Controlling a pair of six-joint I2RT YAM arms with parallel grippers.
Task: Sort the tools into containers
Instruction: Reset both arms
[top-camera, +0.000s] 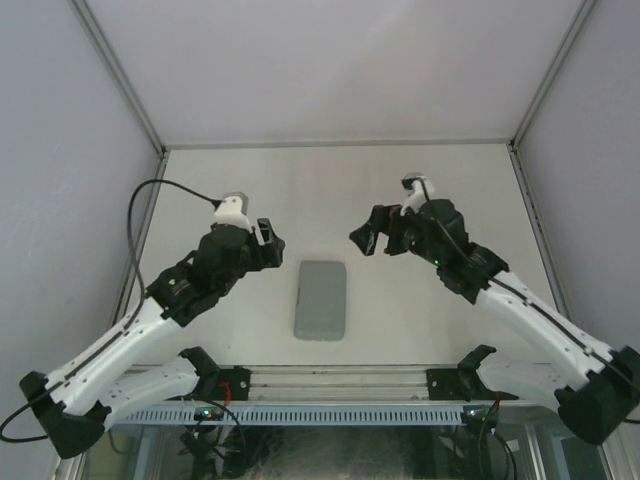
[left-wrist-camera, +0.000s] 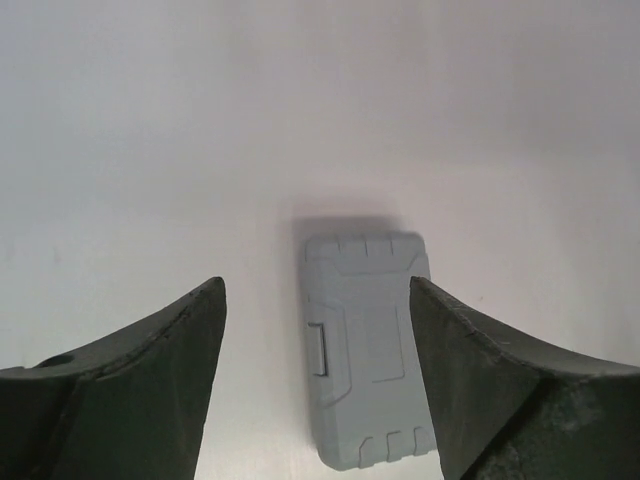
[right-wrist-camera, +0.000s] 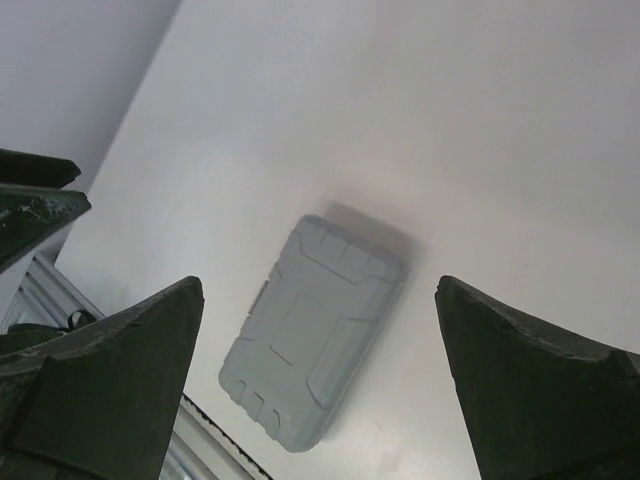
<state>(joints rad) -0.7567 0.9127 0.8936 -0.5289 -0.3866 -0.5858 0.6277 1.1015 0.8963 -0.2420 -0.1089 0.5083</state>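
A grey plastic tool case (top-camera: 321, 300), the container, lies shut and flat on the white table between the two arms. No tools show in any view. My left gripper (top-camera: 270, 240) hovers to the case's upper left, open and holding nothing. In the left wrist view the case (left-wrist-camera: 370, 350) lies below the spread fingers of the left gripper (left-wrist-camera: 315, 285), its latch on the left side. My right gripper (top-camera: 368, 238) hovers to the upper right, open wide and empty. The right wrist view has the case (right-wrist-camera: 310, 330) lying at an angle under the right gripper (right-wrist-camera: 320, 285).
A metal rail (top-camera: 330, 378) runs along the table's near edge just below the case. White enclosure walls close the table at the back and both sides. A black cable (top-camera: 150, 195) loops off the left arm. Part of the left arm (right-wrist-camera: 30, 200) shows in the right wrist view.
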